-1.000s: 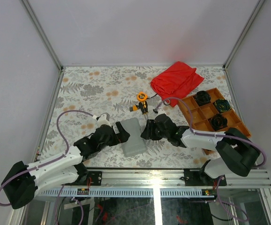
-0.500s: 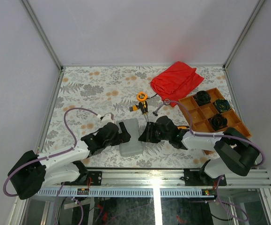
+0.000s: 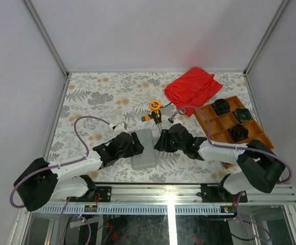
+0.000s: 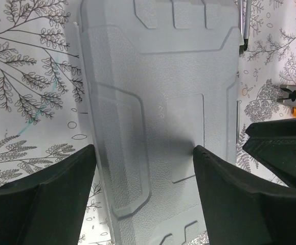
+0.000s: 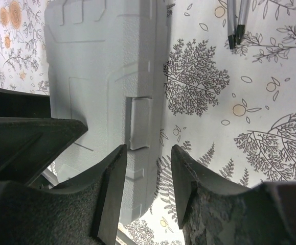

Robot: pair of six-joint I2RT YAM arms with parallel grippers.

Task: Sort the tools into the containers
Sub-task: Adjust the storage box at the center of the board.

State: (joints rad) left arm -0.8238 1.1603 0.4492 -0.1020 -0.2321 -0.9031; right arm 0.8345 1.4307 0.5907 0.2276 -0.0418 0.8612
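Over the last second the left gripper (image 4: 143,152) has slid in from the left side of the grey case (image 3: 143,149) and now hangs over its lid. Its jaws have drawn in from their widest but stand well apart, holding nothing. The case has been nudged slightly leftward and turned a little on the bench (image 3: 96,97). The right gripper (image 5: 148,150) stays at the case's right edge, its jaws about half apart and empty, set either side of the latch (image 5: 139,122).

This probably means both arms are preparing to open the case, one steadying the lid while the other works the latch. The case is shut, but an open tray with empty compartments is ready at the right, and sorting has not begun. The tools (image 3: 155,116) lie in a small cluster just beyond the far end of the case, with the round tape measure (image 3: 155,105) behind them.

No brand, label or writing can be read anywhere. The lid carries only raised panels and a pebbled texture.
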